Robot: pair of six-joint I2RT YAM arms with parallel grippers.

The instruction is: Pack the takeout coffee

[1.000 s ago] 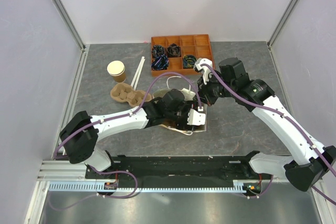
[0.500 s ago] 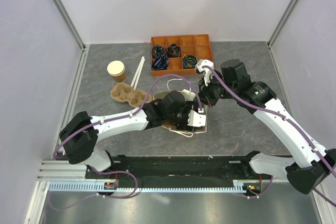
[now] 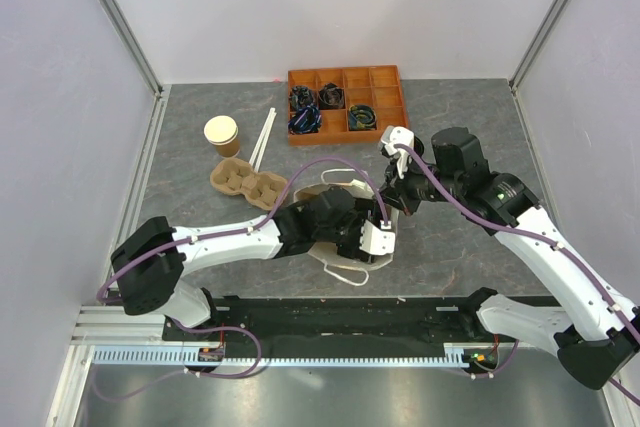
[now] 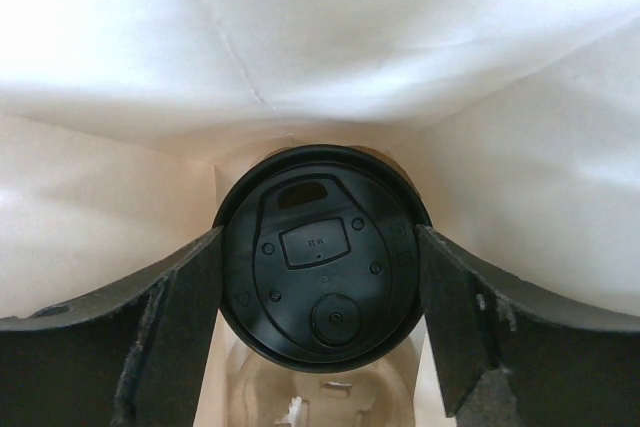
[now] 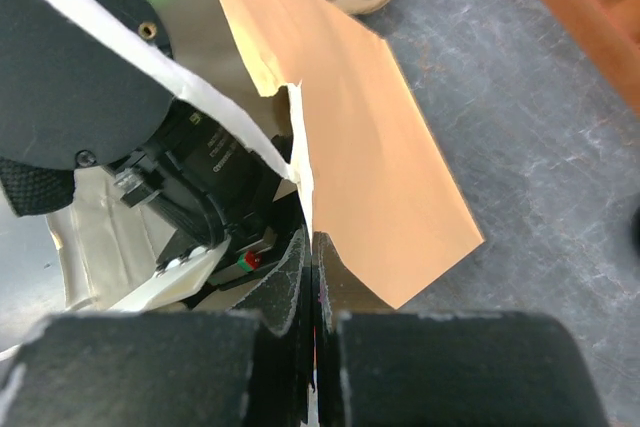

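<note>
Releasing coffee [image 4: 320,257] inside bag [image 5: 370,177] at mid-surface, left jaws opening on either side of its black lid.
Pinching bag's torn edge with right jaws, closed tight on the paper. Spread over grey stone-look surface [image 3: 440,247]: orange tray [image 3: 345,73] at far edge, lidded cup [image 3: 222,134], carrier [image 3: 248,182] and white sticks [image 3: 263,137] far left. Boxed in by white walls, metal posts at far corners.

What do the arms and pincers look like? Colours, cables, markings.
The left arm and right arm have white link shells with black joints and bases. A purple cable loops along each. The right arm shows a small green light. The left pincer and right pincer have white housings. Their fingers are matte black with scuffed grey edges. No markings are legible.
</note>
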